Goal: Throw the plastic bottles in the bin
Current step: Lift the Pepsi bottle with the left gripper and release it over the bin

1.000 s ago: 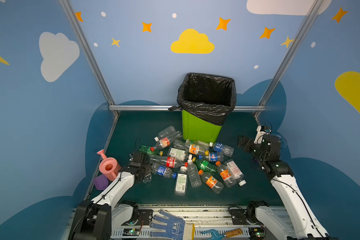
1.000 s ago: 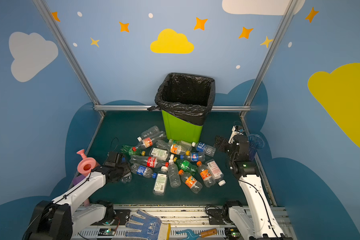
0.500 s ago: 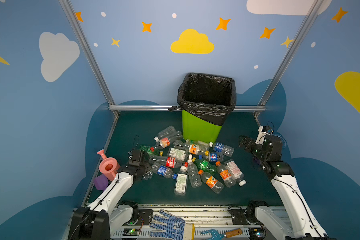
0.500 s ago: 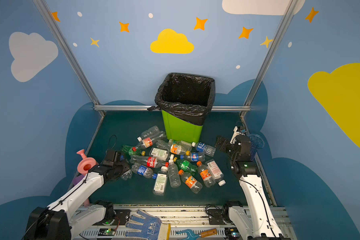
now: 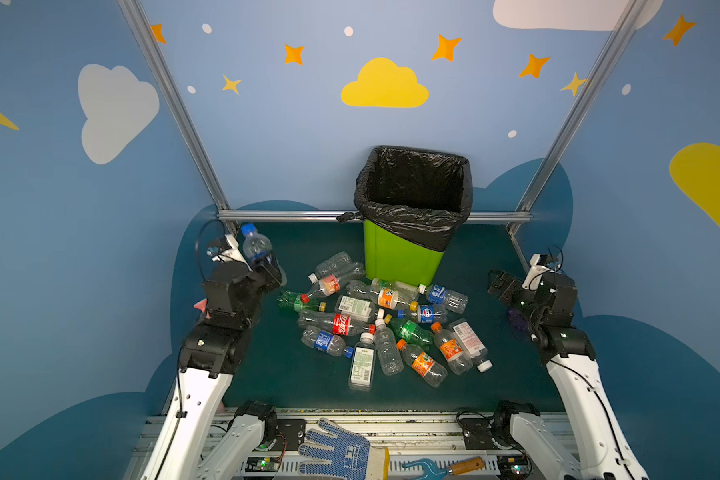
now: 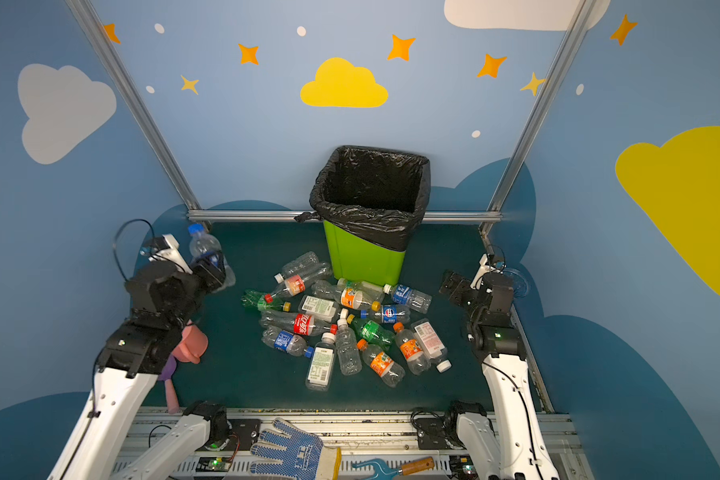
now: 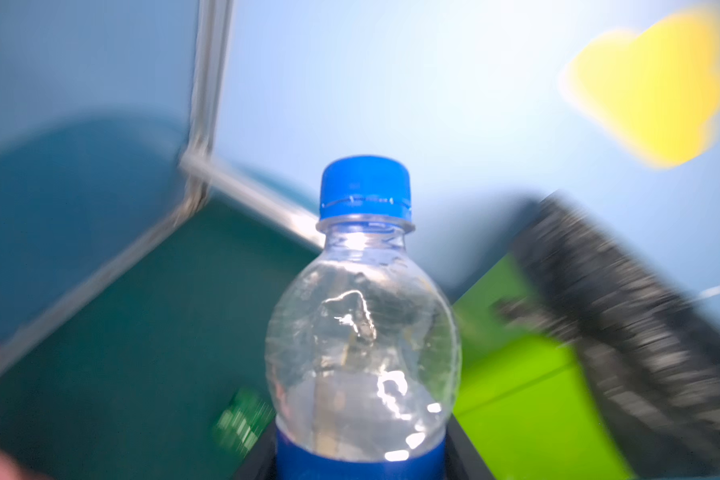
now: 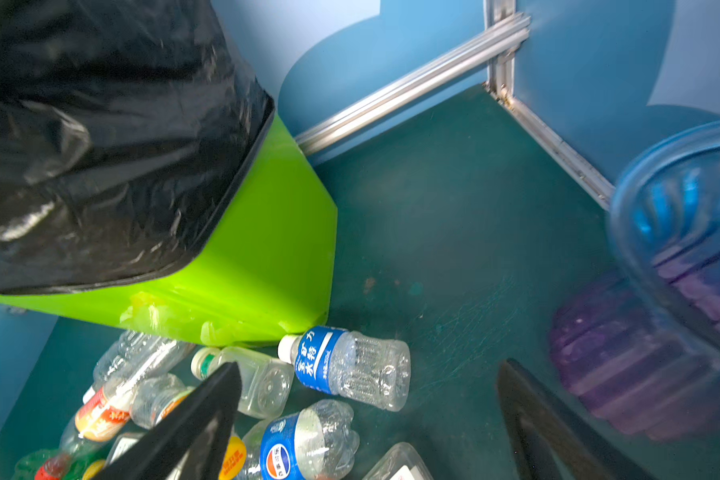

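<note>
1. Pinching one blue-capped bottle (image 7: 362, 332) with the left gripper (image 5: 267, 266), jaws closed on the blue label band low on the body, with the cap aiming away from the wrist camera.
2. Holding that bottle aloft at centre-left of both top views, well apart from the bin (image 5: 400, 262) standing at upper centre.
3. Judging the load as light and empty-looking: thin clear plastic, probably denting under the squeeze, smooth and somewhat slippery, not fragile.
4. Favouring the labelled waist as the place to grip, for its straight wall and the label's extra friction; distrusting the rounded shoulder and the cap, both likely to squirt out of the pads.
5. Holding the right gripper (image 5: 500, 286) spread wide and empty at centre-right of a top view, just beside the blue-purple vase (image 8: 661, 311).
6. Seeing the other bottles (image 5: 385, 328), well over a dozen, lying on their sides in a heap at centre frame, with the farthest ones touching or just beside the foot of the bin.
7. Expecting a carry rightward and upward past the bin's bag-lined rim before any release; guarding against a bounce off that rim, given so little weight.
8. Ignoring the pink watering can (image 6: 192, 345) at lower left, partly hidden behind the left arm.
</note>
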You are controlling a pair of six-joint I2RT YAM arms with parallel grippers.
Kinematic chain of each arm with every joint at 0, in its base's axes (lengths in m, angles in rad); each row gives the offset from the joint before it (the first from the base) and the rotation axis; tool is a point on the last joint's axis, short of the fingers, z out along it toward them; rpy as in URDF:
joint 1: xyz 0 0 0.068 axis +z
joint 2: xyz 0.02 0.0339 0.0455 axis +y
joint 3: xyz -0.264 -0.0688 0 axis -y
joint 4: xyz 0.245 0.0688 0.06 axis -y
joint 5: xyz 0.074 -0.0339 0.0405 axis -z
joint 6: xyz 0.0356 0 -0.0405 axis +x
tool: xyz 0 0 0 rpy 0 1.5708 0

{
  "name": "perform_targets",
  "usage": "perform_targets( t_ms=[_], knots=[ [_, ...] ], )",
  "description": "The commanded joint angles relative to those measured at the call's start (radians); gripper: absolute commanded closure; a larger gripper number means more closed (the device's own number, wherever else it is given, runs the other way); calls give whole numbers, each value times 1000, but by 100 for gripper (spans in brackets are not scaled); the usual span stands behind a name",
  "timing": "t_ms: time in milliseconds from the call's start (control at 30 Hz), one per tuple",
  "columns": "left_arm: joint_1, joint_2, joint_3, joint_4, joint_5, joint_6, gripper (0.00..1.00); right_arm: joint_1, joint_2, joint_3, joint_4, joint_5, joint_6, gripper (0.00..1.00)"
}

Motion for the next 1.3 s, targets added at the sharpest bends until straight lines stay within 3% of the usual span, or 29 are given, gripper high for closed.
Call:
perform_targets(
  t_ms=[0,100,233,300,400,500,600,667,733,800,900,967,1267],
  knots=[
    [1,103,176,176,61,85,54,-30,-46,-30,1,-17,30,4],
    [-16,240,317,267,152,48,54,-58,-78,-47,-3,-25,57,4],
    [-181,493,519,301,166,93,53,-77,-80,-55,34,-128,85,4],
    [-259,670,721,179,185,129,50,-75,-45,-35,42,-239,72,4],
    [-329,990,1177,-126,233,125,45,-73,15,28,-22,-330,20,4],
    [-362,1157,1504,-259,252,138,28,-74,7,56,-88,-285,14,4],
    [-387,1176,1593,-249,258,181,2,-75,-42,7,-50,-253,34,4],
    [-404,1138,1549,-226,237,213,0,-75,-59,-22,-37,-242,52,4],
    [-418,1056,1409,-172,212,243,0,-75,-56,-35,-45,-241,64,4],
    [-423,942,1184,-54,196,252,0,-74,-54,-44,-53,-240,75,4],
    [-424,733,753,258,137,248,0,-74,-58,-53,-64,-234,83,4],
    [-422,625,560,355,88,248,0,-75,-62,-56,-80,-225,83,4],
    [-447,387,82,148,-30,163,0,-74,-73,-97,-39,-216,124,4]
  ],
)
